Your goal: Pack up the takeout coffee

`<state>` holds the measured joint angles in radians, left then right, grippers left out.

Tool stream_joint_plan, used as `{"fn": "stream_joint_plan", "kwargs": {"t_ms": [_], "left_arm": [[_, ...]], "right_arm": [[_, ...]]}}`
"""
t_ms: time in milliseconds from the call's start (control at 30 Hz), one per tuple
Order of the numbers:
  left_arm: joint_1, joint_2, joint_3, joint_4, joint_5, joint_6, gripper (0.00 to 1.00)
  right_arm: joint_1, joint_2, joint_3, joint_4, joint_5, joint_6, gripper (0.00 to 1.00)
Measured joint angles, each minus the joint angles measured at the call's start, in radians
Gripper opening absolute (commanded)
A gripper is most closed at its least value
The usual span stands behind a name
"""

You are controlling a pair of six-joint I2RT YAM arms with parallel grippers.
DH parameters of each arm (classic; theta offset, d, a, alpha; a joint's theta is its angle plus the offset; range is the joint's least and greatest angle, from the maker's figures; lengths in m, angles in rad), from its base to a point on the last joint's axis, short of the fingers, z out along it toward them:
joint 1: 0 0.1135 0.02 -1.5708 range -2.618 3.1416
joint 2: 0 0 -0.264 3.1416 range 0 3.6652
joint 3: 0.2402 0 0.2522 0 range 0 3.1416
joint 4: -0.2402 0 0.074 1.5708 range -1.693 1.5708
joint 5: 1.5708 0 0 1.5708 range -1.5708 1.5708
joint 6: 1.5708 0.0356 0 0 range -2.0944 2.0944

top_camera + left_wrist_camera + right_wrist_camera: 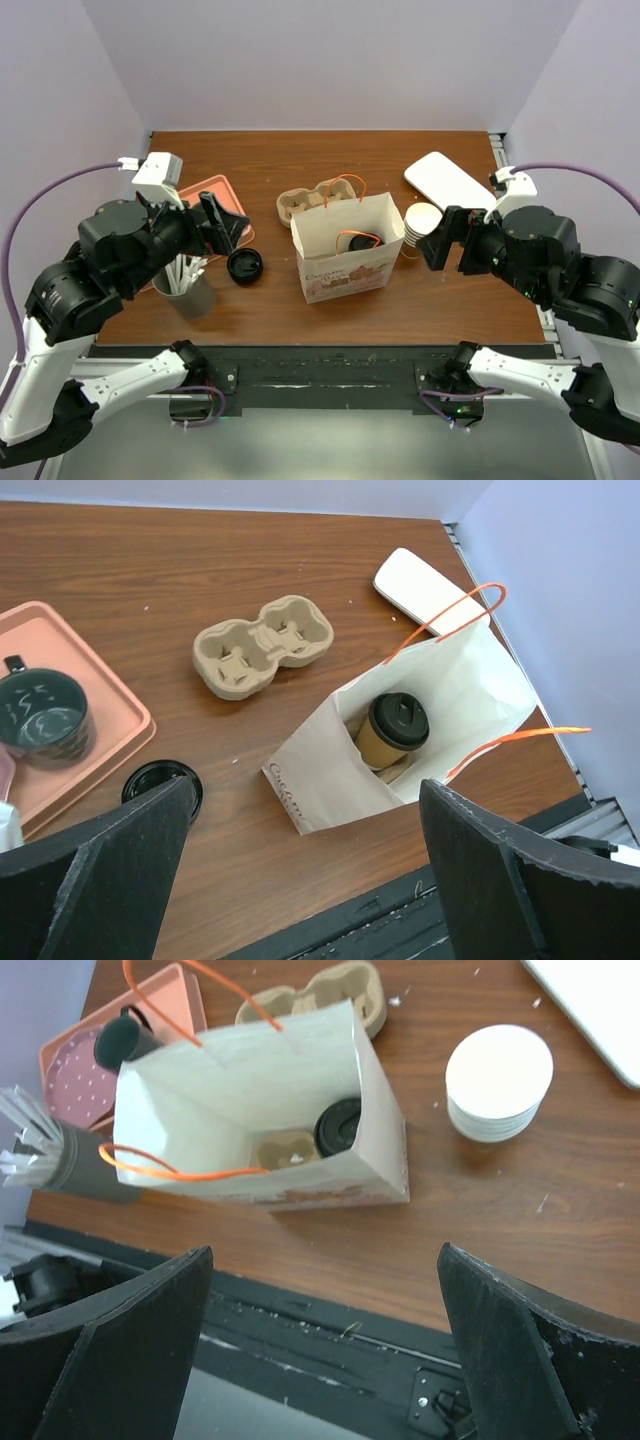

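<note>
The takeout coffee (365, 243), a tan paper cup with a black sip lid, stands upright inside the open white paper bag (345, 268) with orange handles at mid-table. It shows in the left wrist view (398, 727) and the right wrist view (338, 1126), beside a tan cardboard piece on the bag's floor. My left gripper (215, 225) is open and empty, raised to the left of the bag (305, 782). My right gripper (440, 240) is open and empty, raised to the right of the bag (325, 1250).
A cardboard cup carrier (320, 200) lies behind the bag. A loose black lid (245, 265) lies left of it. A salmon tray (205, 188) holds a dark mug (40, 715). A grey cup of straws (185, 290), stacked lidless cups (422, 224) and a white flat object (450, 180) stand around.
</note>
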<state>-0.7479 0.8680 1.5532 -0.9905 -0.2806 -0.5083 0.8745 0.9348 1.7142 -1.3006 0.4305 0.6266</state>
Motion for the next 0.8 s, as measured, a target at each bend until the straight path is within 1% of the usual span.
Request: {"fn": "stream_joint_plan", "kwargs": {"t_ms": [167, 267, 300, 367, 400, 433, 500, 567, 600, 633, 733, 800], "left_arm": [[0.000, -0.009, 0.035, -0.079, -0.062, -0.038, 1.00], [-0.001, -0.013, 0.035, -0.125, -0.097, -0.058, 0.95], [-0.001, -0.011, 0.035, -0.140, -0.108, -0.065, 0.89], [-0.001, 0.002, 0.042, -0.193, -0.141, -0.094, 0.81], [-0.001, 0.012, 0.046, -0.220, -0.161, -0.111, 0.72], [0.000, 0.026, 0.047, -0.246, -0.180, -0.126, 0.70], [-0.001, 0.043, 0.043, -0.277, -0.204, -0.158, 0.68], [-0.001, 0.040, 0.006, -0.280, -0.221, -0.191, 0.66], [-0.001, 0.034, -0.026, -0.288, -0.229, -0.214, 0.61], [0.000, 0.026, -0.061, -0.295, -0.237, -0.235, 0.60], [0.003, 0.008, -0.148, -0.325, -0.285, -0.280, 0.61], [0.011, 0.007, -0.175, -0.336, -0.325, -0.304, 0.60]], "right_arm": [[0.000, -0.061, -0.094, 0.006, -0.043, 0.035, 0.99], [0.000, -0.091, -0.105, 0.008, -0.058, 0.044, 0.99], [0.000, -0.099, -0.106, 0.009, -0.058, 0.047, 0.99], [0.000, -0.116, -0.118, 0.014, -0.059, 0.050, 0.99], [0.000, -0.126, -0.127, 0.015, -0.059, 0.052, 0.98], [0.000, -0.132, -0.134, 0.015, -0.060, 0.054, 0.99], [0.000, -0.139, -0.143, 0.015, -0.064, 0.057, 0.99], [0.000, -0.143, -0.149, 0.015, -0.067, 0.062, 0.99], [0.000, -0.145, -0.152, 0.015, -0.068, 0.063, 0.98], [0.000, -0.149, -0.154, 0.015, -0.069, 0.066, 0.99], [0.000, -0.165, -0.164, 0.014, -0.076, 0.071, 0.98], [0.000, -0.177, -0.168, 0.014, -0.079, 0.074, 0.98]]}}
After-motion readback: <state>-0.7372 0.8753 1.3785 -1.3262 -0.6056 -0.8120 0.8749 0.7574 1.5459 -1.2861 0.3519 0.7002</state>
